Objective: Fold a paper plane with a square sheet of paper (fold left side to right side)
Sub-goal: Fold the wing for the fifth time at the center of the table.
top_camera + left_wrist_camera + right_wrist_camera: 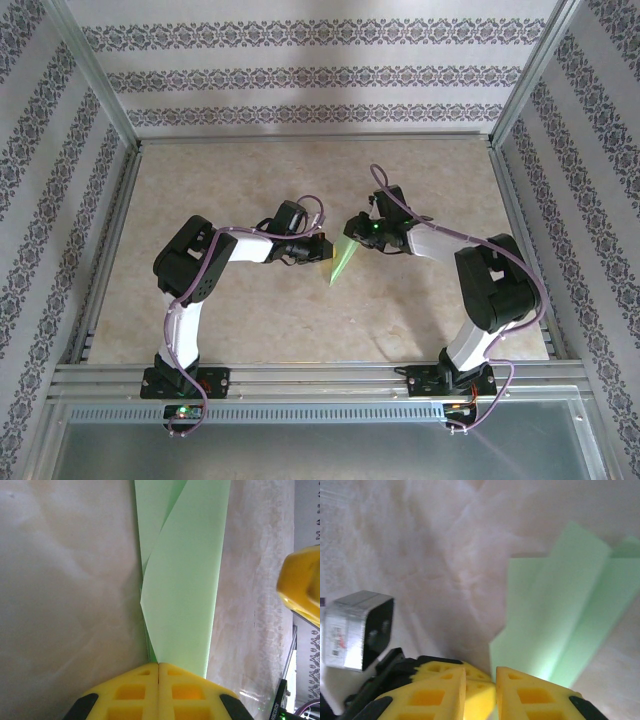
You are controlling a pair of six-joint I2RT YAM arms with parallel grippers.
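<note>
The paper plane [341, 262] is a narrow light green dart lying on the table between my two grippers, point toward the near side. My left gripper [322, 250] is shut on it; in the left wrist view its yellow jaws [158, 666] meet with the folded green paper [185, 580] running out from between them. My right gripper [352, 232] is at the plane's far end. In the right wrist view its jaws [480, 677] stand a narrow gap apart, the paper's [560, 615] edge at the inner side of the right finger.
The beige table [250, 190] has metal posts and patterned walls on three sides and a metal rail [320, 380] along the near edge. The left wrist's grey camera box [360, 630] is close to my right gripper.
</note>
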